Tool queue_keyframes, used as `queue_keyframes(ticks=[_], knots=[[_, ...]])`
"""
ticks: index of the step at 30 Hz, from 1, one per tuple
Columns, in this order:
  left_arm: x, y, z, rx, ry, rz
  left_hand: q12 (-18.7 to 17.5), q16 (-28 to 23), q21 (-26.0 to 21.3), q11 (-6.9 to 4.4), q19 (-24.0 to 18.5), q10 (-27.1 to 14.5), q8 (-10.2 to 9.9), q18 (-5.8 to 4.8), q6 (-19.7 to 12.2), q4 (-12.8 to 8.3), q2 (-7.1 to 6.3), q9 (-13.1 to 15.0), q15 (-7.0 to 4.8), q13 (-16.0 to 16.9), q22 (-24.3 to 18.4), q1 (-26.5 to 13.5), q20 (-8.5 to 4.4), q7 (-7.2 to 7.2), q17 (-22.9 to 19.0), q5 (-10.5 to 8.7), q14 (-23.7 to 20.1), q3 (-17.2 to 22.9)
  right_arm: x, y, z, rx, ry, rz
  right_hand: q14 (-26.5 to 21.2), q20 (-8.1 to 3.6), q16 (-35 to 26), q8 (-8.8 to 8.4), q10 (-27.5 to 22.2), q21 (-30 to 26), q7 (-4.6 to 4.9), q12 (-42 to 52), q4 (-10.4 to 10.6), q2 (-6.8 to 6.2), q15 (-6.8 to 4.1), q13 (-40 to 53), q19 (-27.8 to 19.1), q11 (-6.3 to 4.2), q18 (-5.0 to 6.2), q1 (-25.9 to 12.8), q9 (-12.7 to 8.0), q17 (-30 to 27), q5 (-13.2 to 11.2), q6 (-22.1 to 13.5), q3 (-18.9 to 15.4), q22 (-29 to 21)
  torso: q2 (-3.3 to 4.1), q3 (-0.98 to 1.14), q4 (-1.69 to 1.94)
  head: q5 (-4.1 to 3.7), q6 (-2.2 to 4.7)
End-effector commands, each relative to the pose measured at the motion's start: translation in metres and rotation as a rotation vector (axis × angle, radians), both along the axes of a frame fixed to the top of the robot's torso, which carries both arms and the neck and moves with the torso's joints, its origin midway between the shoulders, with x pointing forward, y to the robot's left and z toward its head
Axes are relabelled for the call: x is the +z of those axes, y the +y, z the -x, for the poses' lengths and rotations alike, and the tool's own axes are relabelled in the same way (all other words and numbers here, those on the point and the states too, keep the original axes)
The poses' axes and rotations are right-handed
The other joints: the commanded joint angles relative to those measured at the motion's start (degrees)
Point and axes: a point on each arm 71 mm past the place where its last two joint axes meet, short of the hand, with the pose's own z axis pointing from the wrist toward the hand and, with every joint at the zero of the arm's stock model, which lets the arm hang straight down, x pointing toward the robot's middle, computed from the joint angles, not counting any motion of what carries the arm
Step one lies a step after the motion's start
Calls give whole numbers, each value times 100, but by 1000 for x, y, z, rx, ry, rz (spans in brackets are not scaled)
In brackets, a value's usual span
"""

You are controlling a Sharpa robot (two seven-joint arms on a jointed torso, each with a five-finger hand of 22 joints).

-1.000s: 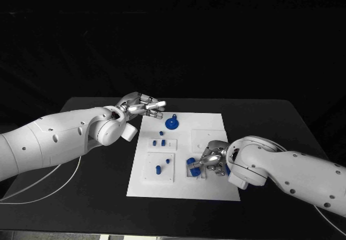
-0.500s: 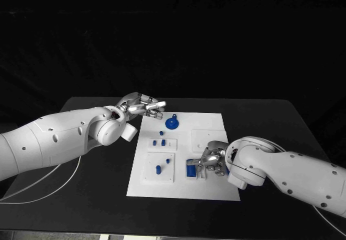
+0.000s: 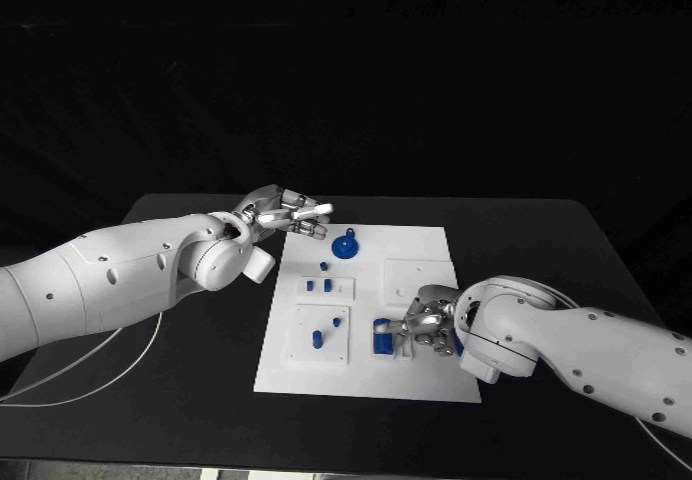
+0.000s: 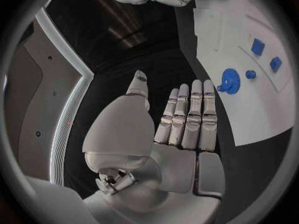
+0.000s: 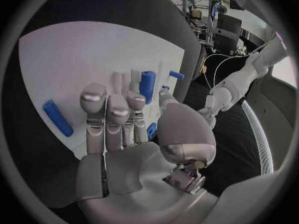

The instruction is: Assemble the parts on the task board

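Observation:
The white task board (image 3: 418, 245) lies mid-table. My right hand (image 3: 430, 325) hovers low over its near right part, fingers curled and holding nothing. Just past the fingertips lies a blue cylinder (image 3: 381, 338), seen close in the right wrist view (image 5: 147, 86). A blue bar (image 5: 57, 117) lies on the board (image 5: 74, 59) beside the hand, and another blue piece (image 5: 152, 131) shows by the thumb. My left hand (image 3: 281, 212) is open at the board's far left corner, near the blue gear-like part (image 3: 345, 245) (image 4: 230, 80).
Small blue pieces sit in white blocks on the board's left half (image 3: 317, 286) (image 3: 317, 340). A tiny blue peg (image 3: 323, 266) stands near the gear. Black table surrounds the board on all sides.
The blue cylinder by my right hand went from tilted to sitting straight in its white holder. The right hand slid slightly nearer. The left hand stayed put.

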Motion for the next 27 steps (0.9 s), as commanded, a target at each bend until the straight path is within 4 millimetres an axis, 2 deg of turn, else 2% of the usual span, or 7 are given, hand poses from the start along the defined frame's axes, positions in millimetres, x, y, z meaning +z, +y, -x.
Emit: queue_keyframes(ticks=[1,7,12,15,19,23,27], knots=[[1,-1,0,-9,-4,1,7,-18,25,-3,-25,-37,-3,-12,-19,32,24,4,13,5,-5,3,19,3,-2,6,-34,-5,0,-6,2,18,-11,17,20,-10,-12,19,-13,-1,4,2,-59,0,-30,9,296,1,-52,67,16,-11,24,4,1,501,2,3,-5,-6,15],[2,2,0,4,-18,2,7,-17,33,-8,-23,-25,-1,-13,-7,16,38,5,10,6,-15,13,17,-1,-2,24,-27,-5,11,-22,0,-5,-65,-3,15,-8,-39,18,-33,6,13,139,-163,-65,-31,75,303,7,-34,211,68,-53,101,-26,44,501,0,11,-20,-41,39],[2,4,-1,14,-28,3,7,-18,39,-11,-20,-10,-3,-15,-1,-38,65,4,6,5,-21,-5,13,-2,-2,36,-17,-12,23,-40,-5,-40,-100,-13,16,-8,-21,19,-44,16,20,193,-218,-84,-32,115,304,13,-29,346,112,-47,163,-50,50,504,2,6,-24,-90,49],[3,6,-1,21,-33,4,9,-16,46,-14,-19,-5,-2,-17,0,-111,92,4,4,6,-30,-33,11,-3,-2,44,-10,-14,30,-54,-12,-75,-119,-12,13,7,-29,18,-54,12,68,202,-462,8,-13,123,299,40,-24,577,99,-62,455,-193,26,503,3,11,-34,-116,63],[3,7,-1,26,-37,6,8,-17,49,-17,-17,6,-2,-17,4,-124,106,4,3,6,-31,-28,10,-6,-1,47,-5,-9,35,-74,-18,-113,-130,18,12,11,-32,14,-60,3,58,206,-782,87,-16,123,298,30,-24,761,95,-74,780,-167,68,503,-1,27,-43,-140,57],[3,7,0,25,-37,7,7,-17,58,-19,-18,16,-3,-20,7,-195,136,4,1,6,-40,-54,6,-6,-2,55,-2,-24,35,-92,-20,-116,-111,80,13,7,-27,9,-62,4,34,210,-1055,-8,-20,124,298,19,-37,827,61,-78,773,-126,462,505,3,21,-38,-168,47],[3,7,0,22,-32,7,7,-16,65,-18,-8,13,-4,-16,0,-215,144,4,0,6,-39,-34,4,-4,-1,72,1,-14,33,-103,-19,-116,-81,117,14,2,-26,16,-6,14,13,581,-1043,-95,-19,341,297,4,-50,752,166,-81,719,-75,766,509,6,22,-48,-182,48]])
